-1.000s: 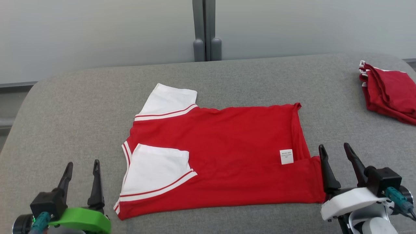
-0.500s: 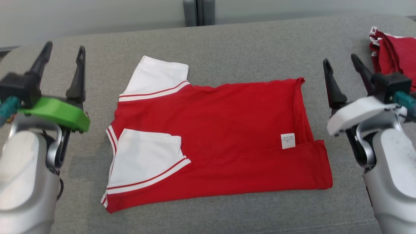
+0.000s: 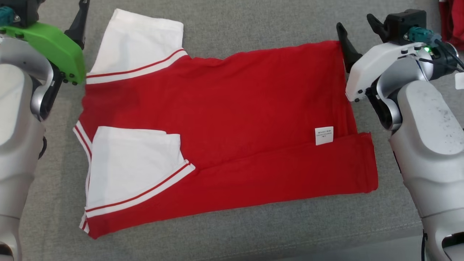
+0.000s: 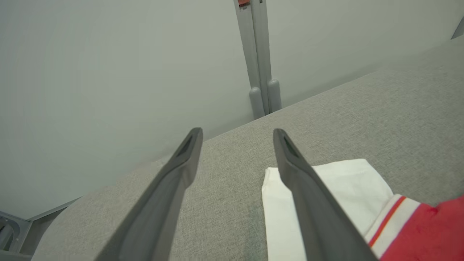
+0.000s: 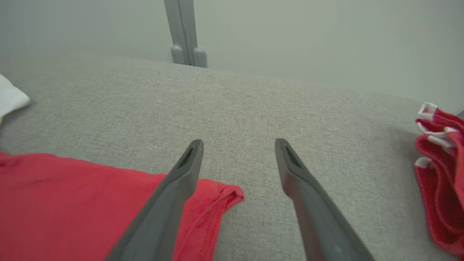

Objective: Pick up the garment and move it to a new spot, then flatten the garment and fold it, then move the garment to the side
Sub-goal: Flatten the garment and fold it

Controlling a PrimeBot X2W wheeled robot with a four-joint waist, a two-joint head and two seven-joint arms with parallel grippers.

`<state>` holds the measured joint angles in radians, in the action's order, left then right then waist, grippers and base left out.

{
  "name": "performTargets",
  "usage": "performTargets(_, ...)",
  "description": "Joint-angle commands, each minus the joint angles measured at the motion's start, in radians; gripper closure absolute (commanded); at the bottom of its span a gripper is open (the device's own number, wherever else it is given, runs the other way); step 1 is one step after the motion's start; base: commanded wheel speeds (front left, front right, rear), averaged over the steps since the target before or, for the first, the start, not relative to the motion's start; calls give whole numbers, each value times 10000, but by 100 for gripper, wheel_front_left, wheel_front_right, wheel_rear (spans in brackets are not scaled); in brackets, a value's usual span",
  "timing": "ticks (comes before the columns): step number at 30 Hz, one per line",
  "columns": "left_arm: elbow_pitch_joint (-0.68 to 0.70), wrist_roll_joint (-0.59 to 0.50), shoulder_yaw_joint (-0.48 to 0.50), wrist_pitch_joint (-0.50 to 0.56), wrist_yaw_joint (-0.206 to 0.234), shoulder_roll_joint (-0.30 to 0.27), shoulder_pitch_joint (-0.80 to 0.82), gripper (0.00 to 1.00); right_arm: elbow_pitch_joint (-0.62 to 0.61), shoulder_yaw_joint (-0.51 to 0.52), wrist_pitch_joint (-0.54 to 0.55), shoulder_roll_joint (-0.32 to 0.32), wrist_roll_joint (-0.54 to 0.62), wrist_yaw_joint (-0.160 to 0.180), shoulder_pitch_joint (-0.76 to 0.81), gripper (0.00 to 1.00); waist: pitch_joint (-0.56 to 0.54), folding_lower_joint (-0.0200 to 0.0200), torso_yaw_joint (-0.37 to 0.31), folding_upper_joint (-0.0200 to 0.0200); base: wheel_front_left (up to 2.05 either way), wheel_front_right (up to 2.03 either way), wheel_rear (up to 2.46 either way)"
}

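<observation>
The garment (image 3: 224,108) is a red T-shirt with white sleeves, spread on the grey cushion with its near long edge folded over and a white label showing. My left gripper (image 4: 235,134) hangs open at the far left corner, one finger over the edge of the far white sleeve (image 4: 366,188). My right gripper (image 3: 357,21) is open beside the far right corner. In the right wrist view its left finger crosses the red hem corner (image 5: 221,197), and the right gripper (image 5: 239,142) holds nothing.
A pile of folded red garments (image 5: 438,174) lies at the far right of the cushion (image 3: 253,29), also seen at the head view's top right as the red pile (image 3: 451,21). A pale wall with a grey post (image 4: 257,72) stands just behind the cushion.
The head camera has tipped down and closer. Both open grippers have gone from the garment's near corners forward to its far corners. The garment lies as before.
</observation>
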<state>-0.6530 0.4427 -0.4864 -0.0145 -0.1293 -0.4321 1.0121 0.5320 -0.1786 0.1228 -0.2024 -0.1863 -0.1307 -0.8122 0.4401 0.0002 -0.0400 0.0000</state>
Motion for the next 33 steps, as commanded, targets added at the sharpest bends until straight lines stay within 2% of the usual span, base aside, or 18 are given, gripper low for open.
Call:
performTargets(1, -238, 349, -174, 38, -12, -30, 326, 0, 200, -143, 94, 4, -169, 0, -223, 0, 816, -2, -502, 0, 0, 0, 0)
performTargets(11, -1927, 2270, -1651, 453, -13, -428, 1320, 0, 1255, -1393, 573, 172, -1232, 0, -1066, 0, 1237, -2, -823, 0, 0, 0, 0)
performTargets(22, -2822, 3244, -2766, 400, -14, -648, 1855, 0, 1126, -2581, 764, 129, -2154, -3, -1430, 0, 1415, -2, -1134, 0, 0, 0, 0)
performTargets(27, -3253, 3724, -2973, 445, -14, -431, 2030, 0, 932, -2944, 912, 64, -2461, -3, -1433, 0, 1486, -2, -1288, 0, 0, 0, 0)
performTargets(28, -3320, 3817, -3043, 484, -14, -406, 2042, 15, 913, -2997, 991, 50, -2554, -3, -1408, 33, 1484, -2, -1300, 0, 0, 0, 0)
performTargets(29, -3391, 3895, -3120, 477, -16, -387, 2054, 60, 882, -3086, 1080, 11, -2638, -3, -1389, 66, 1477, -2, -1306, 0, 0, 0, 0)
performTargets(30, -3433, 3925, -3198, 427, -16, -377, 2061, 99, 849, -3130, 1121, -32, -2696, -3, -1380, 89, 1470, -2, -1305, 0, 0, 0, 0)
performTargets(31, -3477, 3970, -3260, 330, -16, -364, 2080, 100, 799, -3166, 1123, -84, -2740, -1, -1391, 100, 1460, -2, -1292, 0, 0, 0, 0)
performTargets(33, -3553, 4150, -3253, 99, -4, -325, 2107, 100, 695, -3158, 994, -171, -2811, 0, -1446, 100, 1439, -2, -1229, 0, 0, 0, 0)
